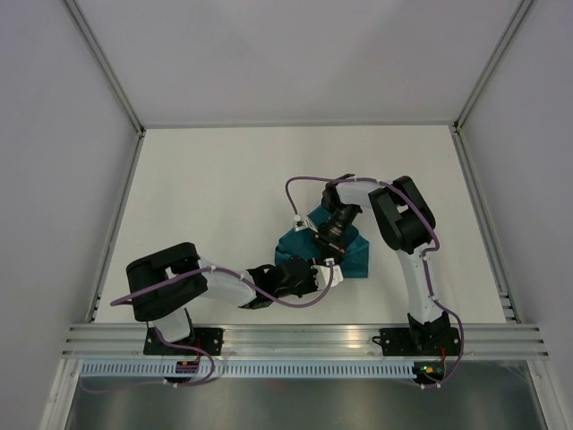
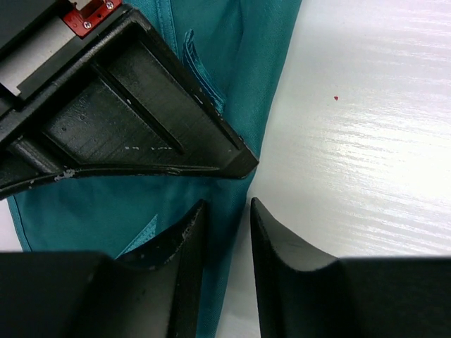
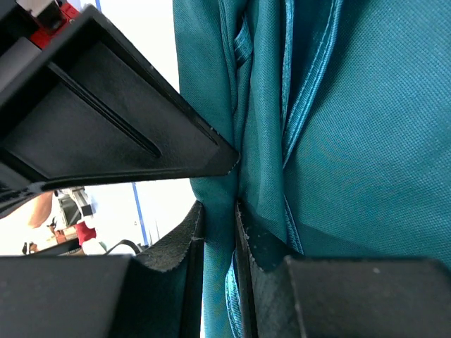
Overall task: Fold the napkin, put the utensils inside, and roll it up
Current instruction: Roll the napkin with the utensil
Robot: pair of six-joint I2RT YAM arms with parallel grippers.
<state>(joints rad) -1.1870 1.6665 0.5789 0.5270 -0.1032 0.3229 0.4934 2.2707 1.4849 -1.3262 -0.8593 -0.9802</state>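
The teal napkin lies bunched in folds on the white table, right of centre. My right gripper comes down onto it from behind. In the right wrist view this gripper is shut on a raised fold of the napkin. My left gripper is at the napkin's near edge. In the left wrist view it stands open astride the edge of the napkin, one finger over cloth, the other over bare table. The other arm's black finger crosses just above. No utensils are in view.
Grey walls close in the table on the left, back and right. An aluminium rail carrying both arm bases runs along the near edge. A tiny red speck marks the table in front of the napkin.
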